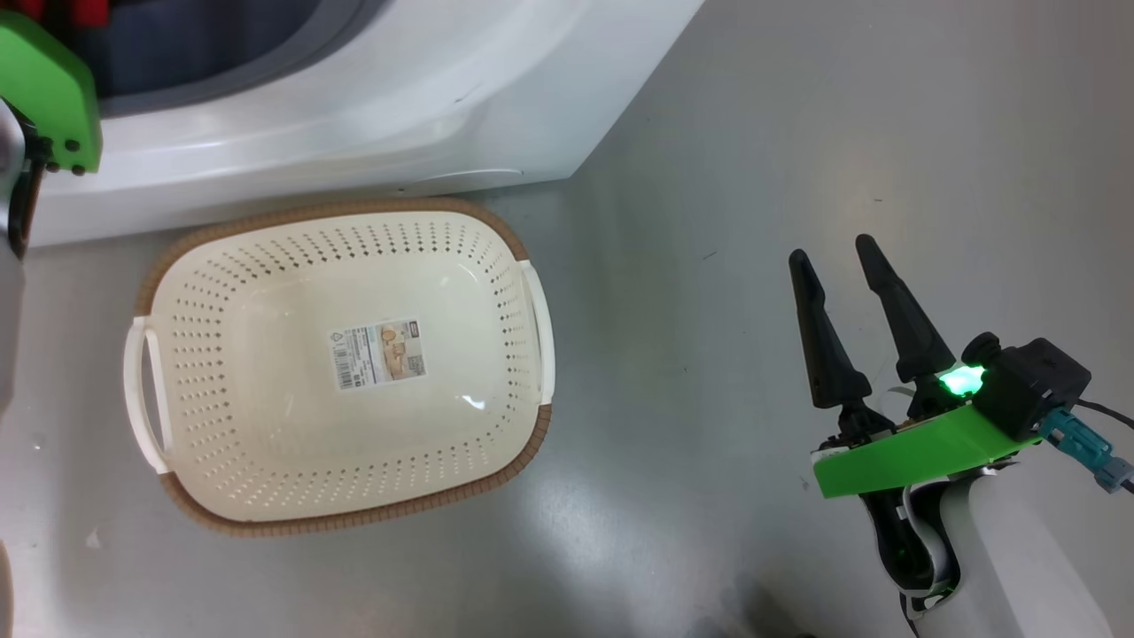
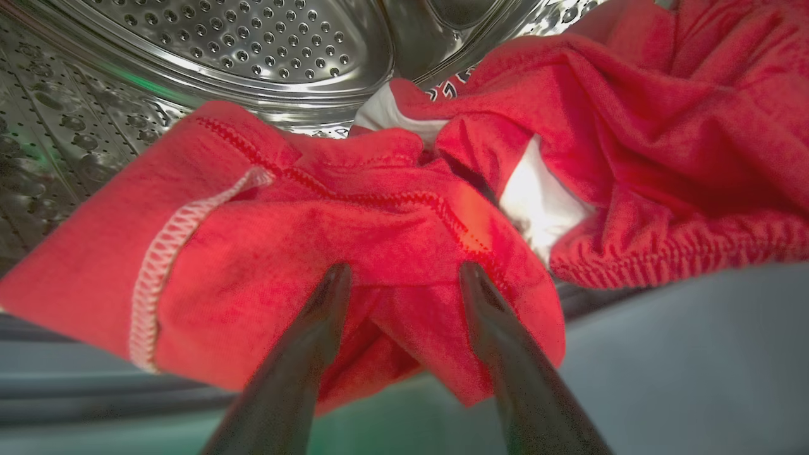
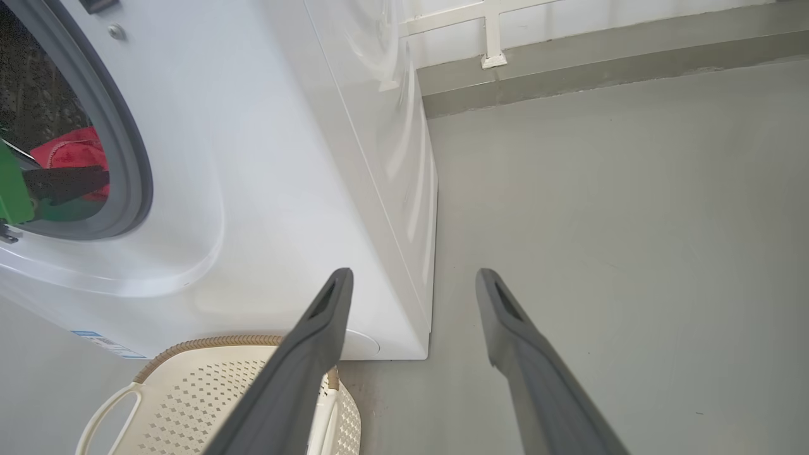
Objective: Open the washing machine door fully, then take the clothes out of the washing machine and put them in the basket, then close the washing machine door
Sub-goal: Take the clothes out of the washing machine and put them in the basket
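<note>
Clothes (image 2: pixel 354 215), red with white patches, lie heaped in the washer's (image 1: pixel 354 106) steel drum (image 2: pixel 253 38). The left tool (image 2: pixel 404 278) reaches into the drum, fingers wide apart astride a red fold, not clamped on it. The basket (image 1: pixel 337 211) sits just before the washer; the right tool (image 1: pixel 833 250) hangs wide open, empty, off the washer's corner.

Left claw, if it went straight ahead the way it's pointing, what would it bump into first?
Probably the red clothes: the left claw points straight into a bunched fold, and I can't tell if it's touching.
</note>
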{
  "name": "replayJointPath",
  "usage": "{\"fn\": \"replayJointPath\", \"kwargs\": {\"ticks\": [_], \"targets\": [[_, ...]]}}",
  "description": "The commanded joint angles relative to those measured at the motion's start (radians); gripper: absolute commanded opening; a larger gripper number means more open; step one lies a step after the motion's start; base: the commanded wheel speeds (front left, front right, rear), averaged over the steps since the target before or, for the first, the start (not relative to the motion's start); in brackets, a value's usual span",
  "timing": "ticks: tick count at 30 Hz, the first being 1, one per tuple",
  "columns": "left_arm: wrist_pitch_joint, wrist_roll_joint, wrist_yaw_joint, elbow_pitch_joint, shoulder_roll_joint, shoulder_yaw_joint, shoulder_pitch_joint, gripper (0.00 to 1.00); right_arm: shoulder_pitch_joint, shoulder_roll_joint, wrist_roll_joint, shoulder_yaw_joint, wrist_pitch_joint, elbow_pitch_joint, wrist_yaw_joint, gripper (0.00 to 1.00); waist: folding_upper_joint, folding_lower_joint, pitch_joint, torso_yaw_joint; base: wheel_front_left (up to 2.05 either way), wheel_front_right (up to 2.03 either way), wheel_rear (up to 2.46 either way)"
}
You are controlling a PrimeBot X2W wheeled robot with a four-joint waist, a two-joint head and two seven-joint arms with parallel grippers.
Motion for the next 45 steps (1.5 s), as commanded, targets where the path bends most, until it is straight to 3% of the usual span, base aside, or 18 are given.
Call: {"fn": "replayJointPath", "kwargs": {"ticks": [1, 3, 4, 13, 22, 30, 45], "targets": [[-0.004, 0.012, 0.007, -0.013, 0.052, 0.005, -0.024, 0.29, 0.003, -0.005, 0.012, 0.024, -0.006, -0.025, 0.006, 1.0, -0.0001, 0.0, -0.001, -0.003, 0.0, 0.0, 0.0], [-0.002, 0.01, 0.005, -0.01, 0.053, 0.001, -0.024, 0.06, 0.003, -0.005, 0.012, 0.025, -0.006, -0.025, 0.006, 1.0, -0.0001, 0.0, -0.003, -0.005, 0.0, 0.0, 0.0], [-0.002, 0.011, 0.004, -0.009, 0.054, -0.002, -0.025, 0.0, 0.002, -0.005, 0.012, 0.026, -0.006, -0.026, 0.006, 1.0, -0.0001, 0.0, -0.003, -0.005, 0.0, 0.0, 0.0], [-0.036, -0.01, 0.002, -0.004, 0.043, -0.001, -0.022, 0.0, 0.002, -0.005, 0.006, 0.017, -0.006, -0.026, 0.006, 1.0, -0.0001, 0.0, -0.009, 0.008, 0.0, 0.0, 0.0], [-0.107, -0.104, -0.012, -0.048, -0.002, 0.073, 0.041, 0.0, 0.012, -0.004, -0.01, -0.013, -0.006, -0.016, 0.006, 1.0, -0.0001, 0.0, -0.057, 0.056, 0.0, 0.0, 0.0], [-0.11, -0.132, -0.002, -0.373, -0.013, 0.197, 0.244, 0.0, 0.029, -0.004, -0.028, -0.04, -0.006, -0.013, 0.006, 1.0, -0.0001, 0.0, -0.106, 0.095, 0.0, 0.0, 0.0], [-0.11, -0.052, -0.034, -0.832, -0.143, 0.415, 0.593, 0.0, 0.057, -0.004, -0.055, -0.067, -0.006, -0.009, 0.006, 1.0, -0.0001, 0.0, -0.156, 0.149, 0.0, 0.0, 0.0]]}}
